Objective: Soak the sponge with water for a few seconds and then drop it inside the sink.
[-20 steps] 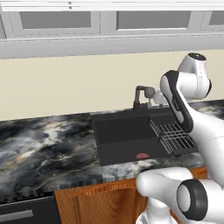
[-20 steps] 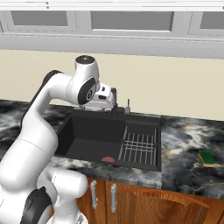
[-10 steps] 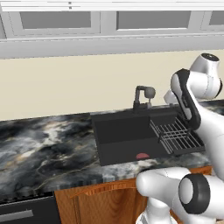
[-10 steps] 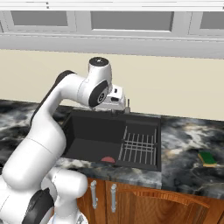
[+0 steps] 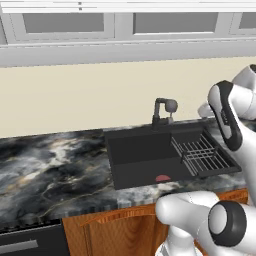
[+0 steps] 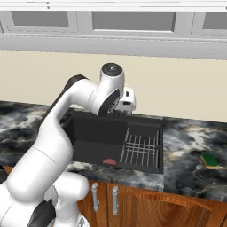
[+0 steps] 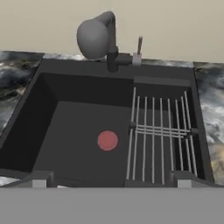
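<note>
Sink (image 6: 95, 135) black, reddish spot (image 7: 107, 141) on its floor. Counter (image 5: 50, 170) grey-black marbled. Sponge (image 6: 209, 160) yellow, green-topped, near counter's right edge.

Rendered home kitchen: black recessed sink (image 5: 145, 160) with a dark tap (image 5: 163, 111) at its far edge, cut into a grey-black marbled bench (image 5: 50, 170), with a wire rack (image 5: 200, 155) sitting in the right part of the basin. Wooden base cabinets with metal handles (image 6: 94, 198) run under the bench, a plain cream wall (image 5: 75, 95) behind it, and grey-framed upper cabinets (image 5: 65, 22) along the top. A yellow-green sponge (image 6: 209, 160) lies on the bench right of the sink.
</note>
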Tool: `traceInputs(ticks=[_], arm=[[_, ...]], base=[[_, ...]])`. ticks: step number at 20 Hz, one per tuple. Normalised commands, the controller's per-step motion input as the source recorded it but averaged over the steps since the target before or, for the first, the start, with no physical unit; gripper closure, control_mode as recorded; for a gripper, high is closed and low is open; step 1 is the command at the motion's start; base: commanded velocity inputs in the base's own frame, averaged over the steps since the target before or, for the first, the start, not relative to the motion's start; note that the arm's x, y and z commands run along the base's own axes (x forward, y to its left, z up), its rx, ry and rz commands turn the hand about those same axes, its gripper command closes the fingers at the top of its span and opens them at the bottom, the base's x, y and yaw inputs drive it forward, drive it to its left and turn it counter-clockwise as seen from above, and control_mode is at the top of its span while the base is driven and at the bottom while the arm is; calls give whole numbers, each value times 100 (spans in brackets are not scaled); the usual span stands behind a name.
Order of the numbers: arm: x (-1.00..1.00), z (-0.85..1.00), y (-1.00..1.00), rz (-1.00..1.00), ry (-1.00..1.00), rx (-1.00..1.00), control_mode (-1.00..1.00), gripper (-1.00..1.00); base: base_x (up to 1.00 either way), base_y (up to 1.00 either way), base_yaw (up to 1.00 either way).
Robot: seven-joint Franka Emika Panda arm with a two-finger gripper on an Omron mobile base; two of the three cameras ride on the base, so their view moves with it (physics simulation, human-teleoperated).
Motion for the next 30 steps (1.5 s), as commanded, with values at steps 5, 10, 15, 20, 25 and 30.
traceInputs(ticks=[5, 10, 15, 20, 25, 30], arm=[[0, -2, -4, 10, -32, 2, -100, -100], [0, 0, -14, 10, -29, 0, -100, -100], [0, 0, -4, 12, -23, 1, -100, -100], [4, -3, 0, 13, -14, 0, -100, -100], [12, -9, 0, 14, -11, 0, -100, -100], [8, -11, 0, 15, -12, 0, -100, -100]], base=[[0, 0, 0], [0, 0, 0], [0, 0, 0], [0, 0, 0], [0, 0, 0], [0, 0, 0]])
